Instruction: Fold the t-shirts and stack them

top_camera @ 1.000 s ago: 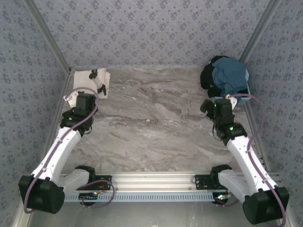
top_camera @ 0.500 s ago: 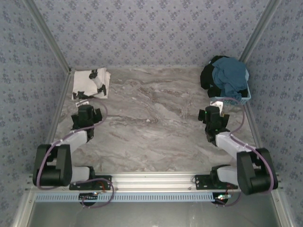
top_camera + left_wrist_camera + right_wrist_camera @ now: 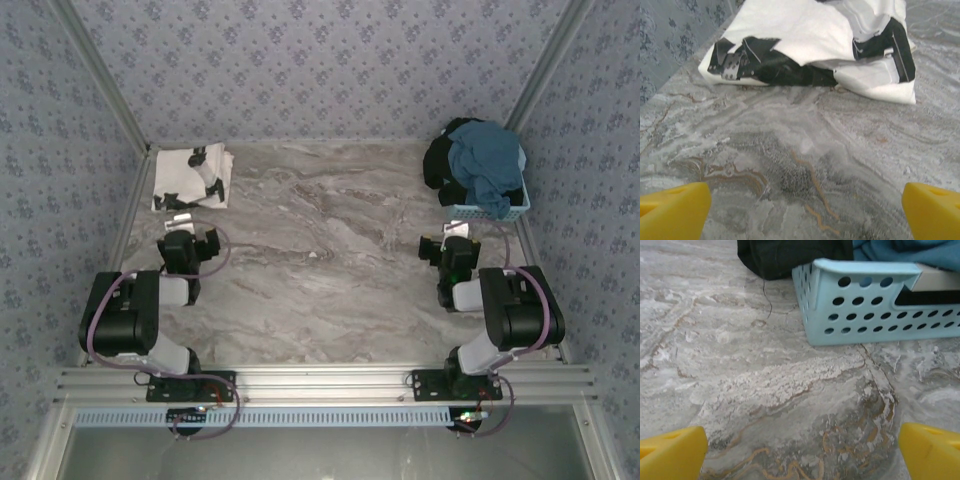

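Left claw [image 3: 802, 212]: yellow fingertips [image 3: 671, 209] sit at the far bottom corners of the left wrist view, spread wide, nothing between them but bare marble table [image 3: 805, 150]. It is low over the table (whether it touches, can't tell). Straight ahead of this claw, a little apart, lies the white t-shirt [image 3: 805, 30], folded into a flat bundle with a black print showing on top and along its near edge. In the top view the same white t-shirt [image 3: 190, 175] is just beyond the left claw [image 3: 180, 218], near the left wall.

Right claw [image 3: 802, 452]: also spread wide, yellow fingertips [image 3: 670, 447] at both bottom corners, holding nothing, bare table under it. Ahead and to its right stands the light-blue basket [image 3: 865, 305], its perforated side wall facing the claw. The teal t-shirt [image 3: 900, 250] is heaped in the basket above its rim. The black t-shirt [image 3: 790, 255] spills over the basket's left end, down onto the table ahead of the claw, with a loose thread trailing from it.

Top view: right claw [image 3: 456, 232] sits just short of the basket [image 3: 495, 212], teal t-shirt [image 3: 485, 160] piled on top, black t-shirt [image 3: 438, 160] bunched on the claw's far left side. Both arms are folded back close to their bases.
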